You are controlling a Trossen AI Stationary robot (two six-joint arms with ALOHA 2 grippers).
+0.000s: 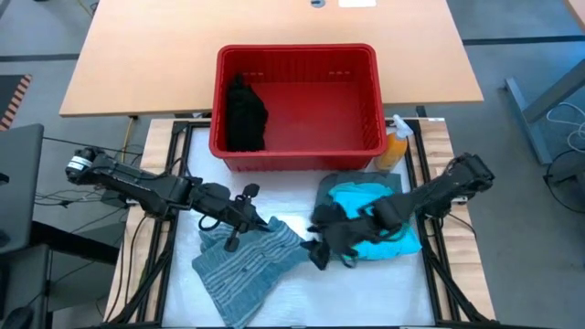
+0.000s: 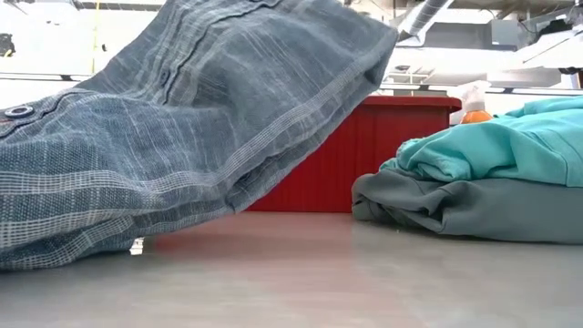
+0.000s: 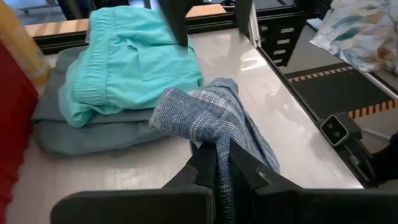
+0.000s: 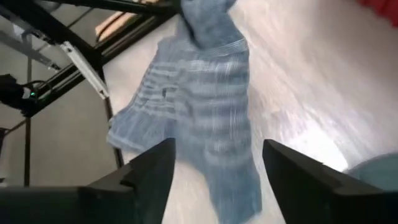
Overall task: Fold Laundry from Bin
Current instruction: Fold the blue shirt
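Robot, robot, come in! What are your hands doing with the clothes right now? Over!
Left gripper shut on striped cloth. Right gripper open, empty, beside it. Teal garment stacked on grey-green one. Black one waits in bin. Nothing blocking.

No text, label, brand, number or sign can be read anywhere.

Grey floor (image 1: 521, 183) – tan wooden table (image 1: 164, 55) behind.

An orange spray bottle (image 1: 395, 146) stands at the table's (image 1: 302, 292) edge.
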